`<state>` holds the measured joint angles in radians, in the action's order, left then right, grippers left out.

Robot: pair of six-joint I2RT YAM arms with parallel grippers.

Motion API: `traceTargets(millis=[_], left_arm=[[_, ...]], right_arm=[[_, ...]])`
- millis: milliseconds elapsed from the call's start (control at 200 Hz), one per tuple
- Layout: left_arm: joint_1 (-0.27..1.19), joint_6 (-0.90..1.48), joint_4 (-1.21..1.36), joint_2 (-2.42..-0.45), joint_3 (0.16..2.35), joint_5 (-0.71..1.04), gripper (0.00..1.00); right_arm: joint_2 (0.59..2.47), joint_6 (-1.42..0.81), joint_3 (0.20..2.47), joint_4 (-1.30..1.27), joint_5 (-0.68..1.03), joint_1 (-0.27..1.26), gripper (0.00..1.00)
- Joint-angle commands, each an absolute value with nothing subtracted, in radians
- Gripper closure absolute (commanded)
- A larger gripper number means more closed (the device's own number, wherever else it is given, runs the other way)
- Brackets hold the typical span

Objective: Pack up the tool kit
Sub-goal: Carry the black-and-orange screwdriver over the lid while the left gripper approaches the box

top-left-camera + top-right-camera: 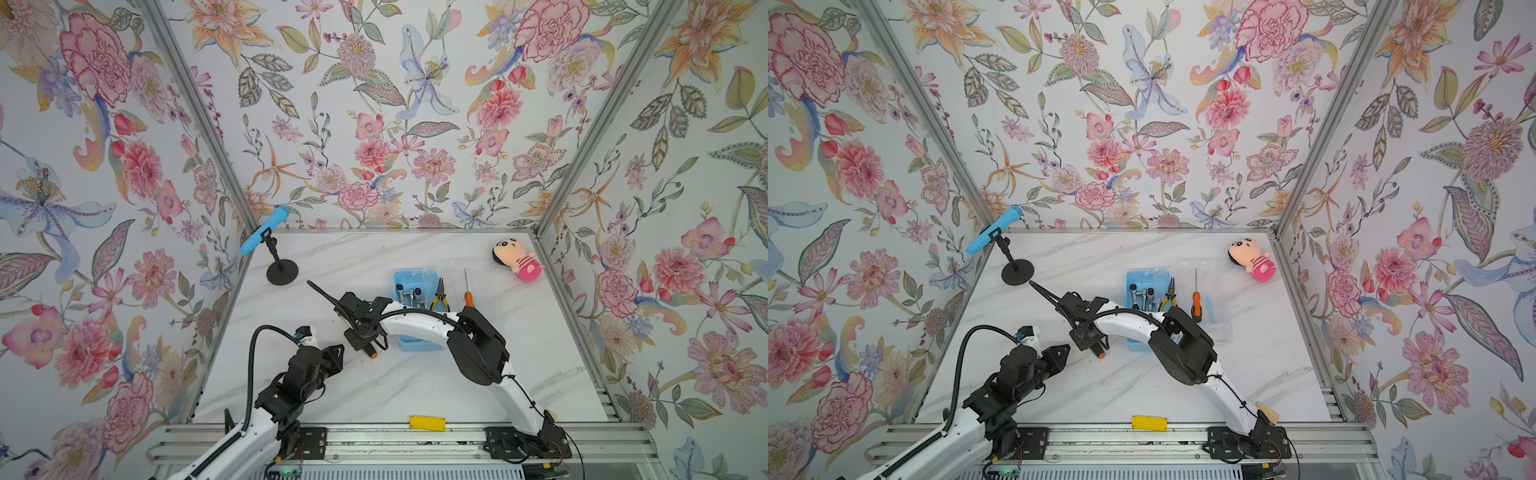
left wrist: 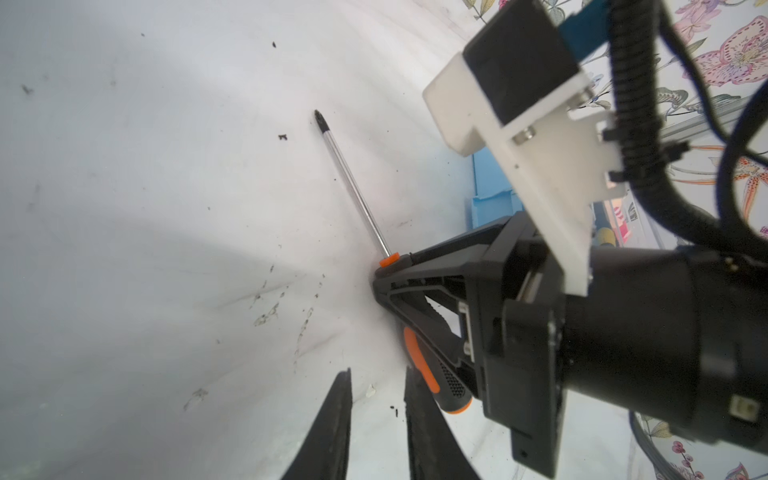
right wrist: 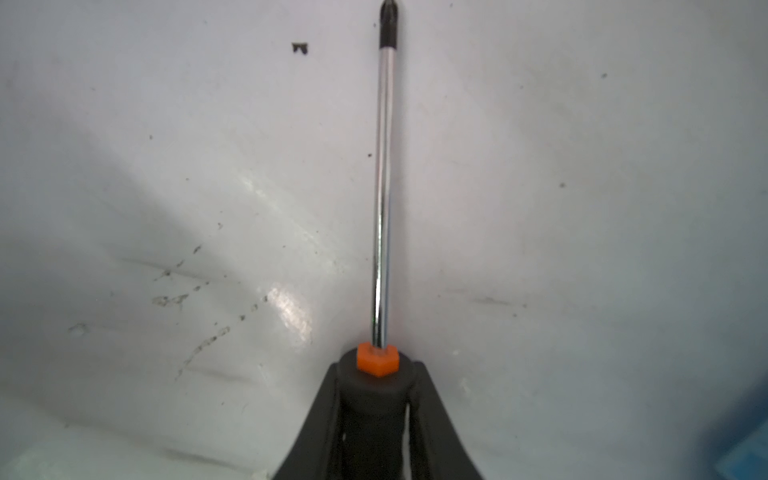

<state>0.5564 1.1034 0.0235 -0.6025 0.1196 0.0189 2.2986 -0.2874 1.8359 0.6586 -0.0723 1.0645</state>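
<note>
readable text: none in any view
yellow plate (image 1: pixel 427 423), near edge of table: plain face, no print made out
white housing (image 1: pixel 311 336) on left arm: dark marks, too small to read
striped sticker (image 2: pixel 629 210): barcode-like bars beside a pink patch, blurred, no digits legible
screwdriver (image 3: pixel 384 208): no brand or size mark legible on shaft or handle

Stereo pair high overhead, wrist cams close, share screwdriver (image 3: pixel 384 208)
</note>
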Motion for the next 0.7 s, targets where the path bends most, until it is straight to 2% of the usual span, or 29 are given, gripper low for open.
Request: traceTargets(millis=[0,235,400,696], left_arm=[[0.549,1.059,0.037,-0.615,0.175,0.018,0.74],[0.554,0.975,0.050,-0.715,0.390,0.049,0.74],[0.570,0.894,0.069,-0.866,0.582,0.071,0.75],[0.697,0.845,0.315,-1.266,0.815,0.137,0.77]], right_arm=[[2.274,-0.279,1.868,0.699,-0.108,1.035,1.00],[2.095,-0.266,1.879,0.701,-0.067,0.943,1.00],[1.950,-0.249,1.833,0.703,-0.133,0.878,1.00],[1.653,-0.200,1.570,0.704,-0.213,0.702,1.00]])
